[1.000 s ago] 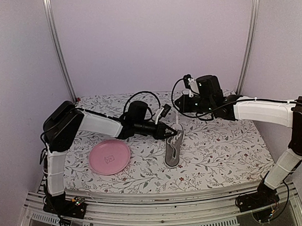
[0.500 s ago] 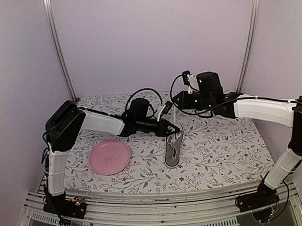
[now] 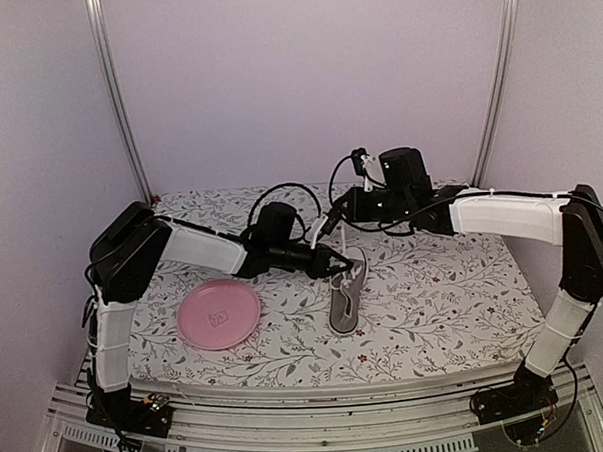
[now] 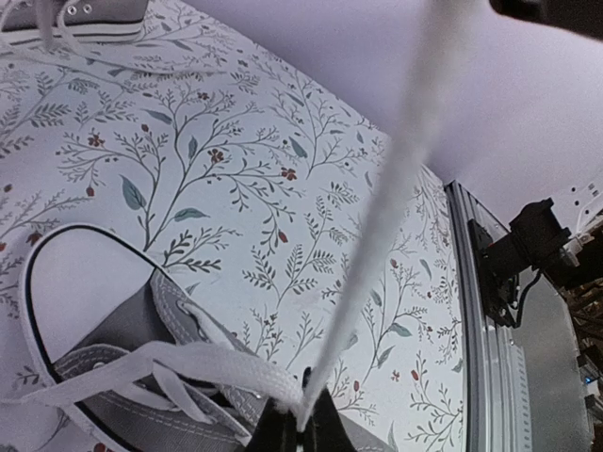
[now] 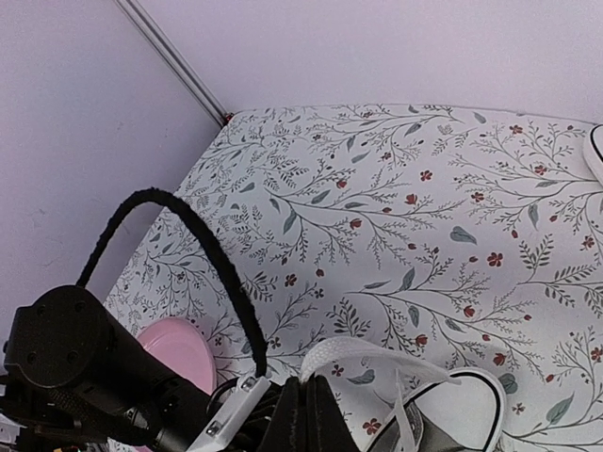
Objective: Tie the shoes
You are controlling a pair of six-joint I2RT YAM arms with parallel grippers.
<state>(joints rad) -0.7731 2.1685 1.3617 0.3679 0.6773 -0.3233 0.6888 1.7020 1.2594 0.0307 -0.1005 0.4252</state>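
One grey shoe (image 3: 349,296) with a white toe cap lies mid-table, toe toward the back. My left gripper (image 3: 341,265) is at its laces, shut on a white lace (image 4: 377,217) right above the shoe (image 4: 113,377). That lace runs taut up toward the right gripper. My right gripper (image 3: 328,225) hovers above and left of the shoe's toe, shut on a loop of white lace (image 5: 396,353) over the toe cap (image 5: 457,405). The second shoe shows only at the frame edge in the left wrist view (image 4: 89,9) and in the right wrist view (image 5: 595,151).
A round pink plate (image 3: 218,314) lies left of the shoe, under the left forearm; it also shows in the right wrist view (image 5: 174,347). A black cable (image 5: 203,245) loops over the left wrist. The floral table cover (image 3: 445,300) ends at a metal rail in front.
My right gripper has moved left, pulling its lace across above the shoe's toe. My left gripper has stayed at the shoe's laces, holding its lace.
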